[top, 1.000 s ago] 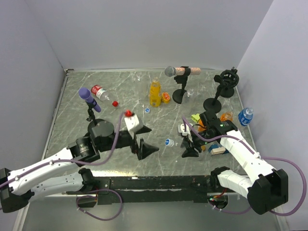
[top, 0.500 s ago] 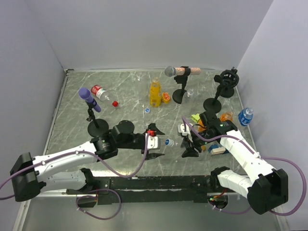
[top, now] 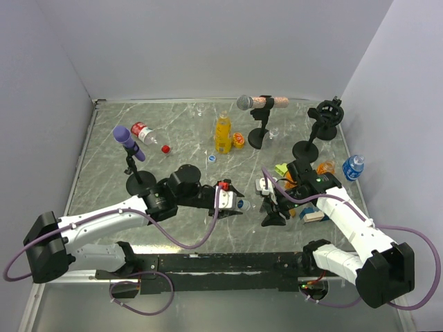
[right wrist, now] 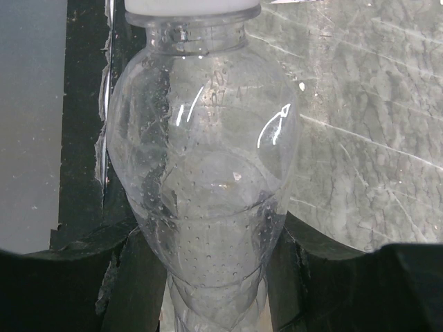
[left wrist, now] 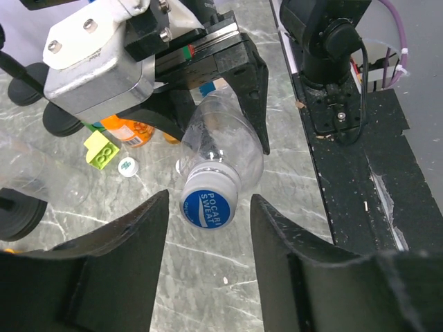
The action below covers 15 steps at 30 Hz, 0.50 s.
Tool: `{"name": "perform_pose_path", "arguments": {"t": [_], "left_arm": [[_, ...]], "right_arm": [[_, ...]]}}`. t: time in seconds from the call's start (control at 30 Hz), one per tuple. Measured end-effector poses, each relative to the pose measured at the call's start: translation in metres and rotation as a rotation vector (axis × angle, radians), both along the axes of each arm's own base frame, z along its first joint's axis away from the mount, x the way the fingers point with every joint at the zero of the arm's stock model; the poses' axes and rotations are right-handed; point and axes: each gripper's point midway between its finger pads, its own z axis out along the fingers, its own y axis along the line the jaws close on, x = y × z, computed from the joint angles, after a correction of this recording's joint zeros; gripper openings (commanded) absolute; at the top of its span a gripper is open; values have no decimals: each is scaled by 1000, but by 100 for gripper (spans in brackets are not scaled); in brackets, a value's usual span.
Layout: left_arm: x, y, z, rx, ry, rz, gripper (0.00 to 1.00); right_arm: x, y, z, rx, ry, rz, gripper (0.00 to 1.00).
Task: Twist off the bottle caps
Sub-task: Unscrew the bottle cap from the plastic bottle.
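Now the right hand [left wrist: 223,124] is clamped on the clear, dimpled plastic bottle [left wrist: 221,149], holding it sideways by the near edge of the grey marble table [left wrist: 208,294]. Its blue-and-white round screw cap [left wrist: 210,200] sits, untouched, between the spread fingers of the left hand [left wrist: 209,207].

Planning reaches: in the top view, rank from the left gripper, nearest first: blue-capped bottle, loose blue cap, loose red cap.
From the left gripper:
1. blue-capped bottle, at its fingertips.
2. loose blue cap, farther back.
3. loose red cap, back left.
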Motion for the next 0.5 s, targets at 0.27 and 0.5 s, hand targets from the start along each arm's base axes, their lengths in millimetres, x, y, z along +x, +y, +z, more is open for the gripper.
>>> {"name": "perform_pose_path", "arguments": {"t": [0.27,0.5], "left_arm": [[-1,-1,-3,9,18,-13,27],[-5,-1,0,15,124,7,6]], "right_arm": [[0,0,0,-1,-2,1,19],[-1,0,0,4,3,3,19]]}}
